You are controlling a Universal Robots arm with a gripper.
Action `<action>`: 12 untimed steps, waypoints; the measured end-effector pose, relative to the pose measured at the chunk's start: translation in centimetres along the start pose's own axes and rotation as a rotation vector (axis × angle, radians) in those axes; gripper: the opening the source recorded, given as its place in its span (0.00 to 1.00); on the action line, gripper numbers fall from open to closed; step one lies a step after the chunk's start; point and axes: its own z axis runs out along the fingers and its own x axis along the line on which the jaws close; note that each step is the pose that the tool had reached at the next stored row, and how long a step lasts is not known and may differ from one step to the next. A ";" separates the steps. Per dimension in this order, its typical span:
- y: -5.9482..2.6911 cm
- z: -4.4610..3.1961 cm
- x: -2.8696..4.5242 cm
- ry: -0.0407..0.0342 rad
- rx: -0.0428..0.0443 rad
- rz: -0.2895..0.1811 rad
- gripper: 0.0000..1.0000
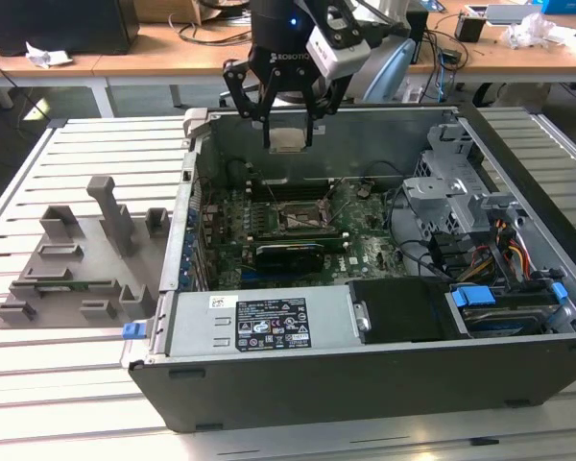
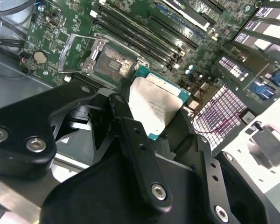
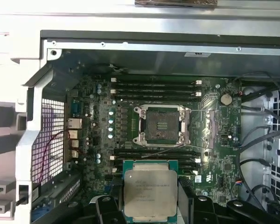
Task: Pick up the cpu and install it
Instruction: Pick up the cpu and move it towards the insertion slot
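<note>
The cpu, a flat square chip with a silver top and green rim, hangs above the inside of the open computer case. My gripper is shut on it, one black finger on each side. Both wrist views show the cpu held between the fingers, silver face towards the cameras. The motherboard socket lies below in the case with its metal frame swung open and its contact field bare. The cpu is well above the socket, apart from it.
The grey plastic holder tray sits on the slatted table at the exterior view's left. Inside the case are the power supply, a drive cage with cables, and memory slots beside the socket. A wooden desk stands behind.
</note>
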 end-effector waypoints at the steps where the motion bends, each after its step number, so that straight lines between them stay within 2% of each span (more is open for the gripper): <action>1: 0.13 0.11 -0.07 0.0001 0.0000 0.000 0.55; 8: 1.28 1.05 -0.92 0.0020 0.0030 0.000 0.55; 12: 1.65 1.57 -1.31 0.0027 0.0050 -0.001 0.55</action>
